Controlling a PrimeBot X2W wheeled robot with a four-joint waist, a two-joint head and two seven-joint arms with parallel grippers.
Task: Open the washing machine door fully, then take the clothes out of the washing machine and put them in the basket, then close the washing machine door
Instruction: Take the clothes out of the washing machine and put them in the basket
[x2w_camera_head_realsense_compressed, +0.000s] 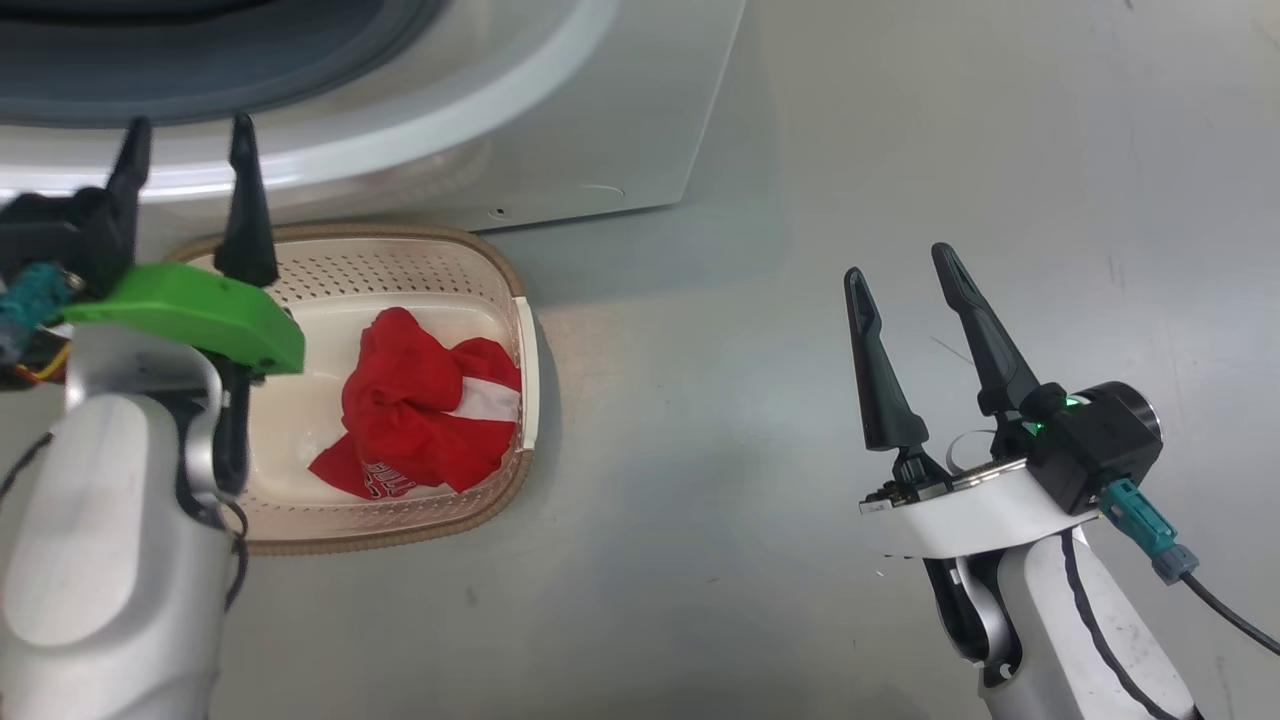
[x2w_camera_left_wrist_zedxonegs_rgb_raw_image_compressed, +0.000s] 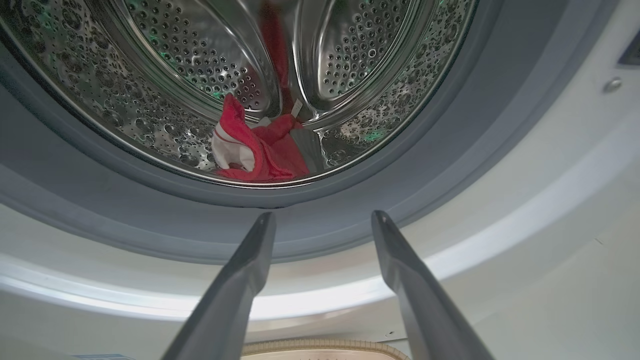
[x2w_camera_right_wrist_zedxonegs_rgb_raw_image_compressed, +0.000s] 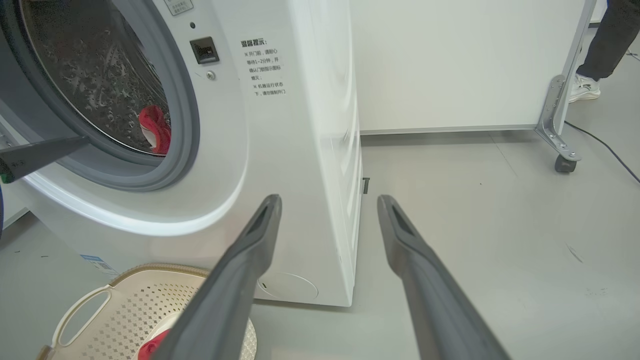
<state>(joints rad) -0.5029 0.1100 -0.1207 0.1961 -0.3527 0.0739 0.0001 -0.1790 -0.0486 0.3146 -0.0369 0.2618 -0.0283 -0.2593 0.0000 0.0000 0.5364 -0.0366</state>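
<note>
The washer (x2w_camera_head_realsense_compressed: 560, 120) runs along the top of the head view, its grey ring (x2w_camera_left_wrist_zedxonegs_rgb_raw_image_compressed: 350, 200) and steel drum (x2w_camera_left_wrist_zedxonegs_rgb_raw_image_compressed: 150, 100) spread over the upper half of the left wrist view. The grey floor (x2w_camera_head_realsense_compressed: 900, 150) takes up the right and bottom of the head view. In the right wrist view a white panel (x2w_camera_right_wrist_zedxonegs_rgb_raw_image_compressed: 450, 60) on a caster (x2w_camera_right_wrist_zedxonegs_rgb_raw_image_compressed: 565, 164) stands in the upper right, behind the washer.

The basket (x2w_camera_head_realsense_compressed: 400, 262) sits on the floor at centre left of the head view, just below the washer's front and near it.

The left gripper (x2w_camera_head_realsense_compressed: 188, 125) is at the upper left, above the basket's far end, with its fingers spread wide, holding nothing and pointing at the drum mouth. The right gripper (x2w_camera_head_realsense_compressed: 898, 262) is at the lower right, over bare floor and well apart from the basket, also spread wide and holding nothing.

A red garment (x2w_camera_head_realsense_compressed: 420, 400) with a white stripe and white lettering lies crumpled in the right half of the basket. A second garment (x2w_camera_left_wrist_zedxonegs_rgb_raw_image_compressed: 265, 150), red and white, lies at the bottom of the drum, just behind the ring.

A person's shoe (x2w_camera_right_wrist_zedxonegs_rgb_raw_image_compressed: 582, 87) shows at the upper right edge of the right wrist view.
</note>
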